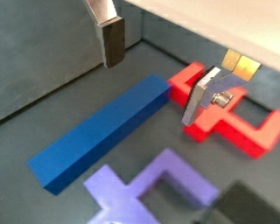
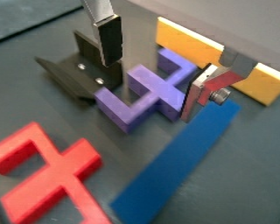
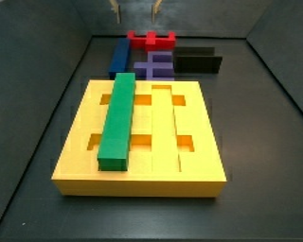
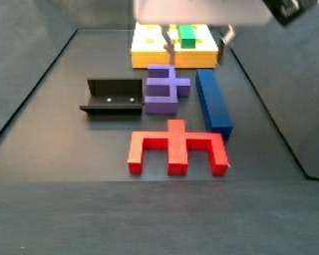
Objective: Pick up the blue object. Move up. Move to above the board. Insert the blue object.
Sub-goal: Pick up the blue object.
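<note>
- A dark grey counter [image 4: 69, 129] with low walls holds everything; the pieces lie loose on it in both side views.
- The blue object [image 4: 213, 101] lies flat on the counter, untouched, just beside the purple piece [image 4: 163, 87] and near the red piece [image 4: 178, 147]. The dark fixture [image 4: 112, 96] stands on the far side of the purple piece from it.
- The board [image 3: 141, 142] sits close to the blue object's far end, with a green bar [image 3: 118, 118] already seated in one of its grooves.
- The tool [image 1: 154, 74] hangs above the blue object, its jaws spread apart with nothing between them. One finger [image 1: 111, 42] shows to one side of the bar and the other [image 1: 202, 98] to the opposite side.
- The relation that counts: in the wrist view the fingers straddle the bar across its short width, near one end instead of mid-length, and the bar's long axis runs between them.
- My judgement: the pick has not yet begun; a straight descent should bring the pads onto the two long faces, though a grip this close to the end could let the bar tilt.
</note>
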You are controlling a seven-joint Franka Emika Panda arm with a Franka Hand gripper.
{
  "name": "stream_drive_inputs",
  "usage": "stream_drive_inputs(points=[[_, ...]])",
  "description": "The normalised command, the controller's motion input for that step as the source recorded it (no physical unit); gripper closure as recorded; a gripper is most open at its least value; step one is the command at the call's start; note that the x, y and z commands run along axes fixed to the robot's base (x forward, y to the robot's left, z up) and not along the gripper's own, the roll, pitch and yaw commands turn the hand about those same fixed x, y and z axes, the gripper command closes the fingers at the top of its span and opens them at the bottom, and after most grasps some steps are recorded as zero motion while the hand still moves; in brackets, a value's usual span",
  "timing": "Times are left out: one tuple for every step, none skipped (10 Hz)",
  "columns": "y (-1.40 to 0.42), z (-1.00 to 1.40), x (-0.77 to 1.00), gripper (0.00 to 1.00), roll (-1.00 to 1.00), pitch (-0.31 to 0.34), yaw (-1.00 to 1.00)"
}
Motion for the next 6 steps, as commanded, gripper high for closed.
stream_drive_inputs(points=[[-0.08, -0.71, -0.55, 0.00, 0.00, -0.239, 0.00], [-0.03, -0.71, -0.39, 0.00, 0.00, -0.196, -0.01], [-0.01, -0.75, -0.14, 0.00, 0.00, -0.133, 0.00], [-0.01, -0.76, -0.12, 0.00, 0.00, -0.121, 0.00], [-0.11, -0.73, -0.15, 0.00, 0.04, -0.123, 0.00], [-0.17, -0.63, -0.13, 0.00, 0.04, -0.114, 0.01]])
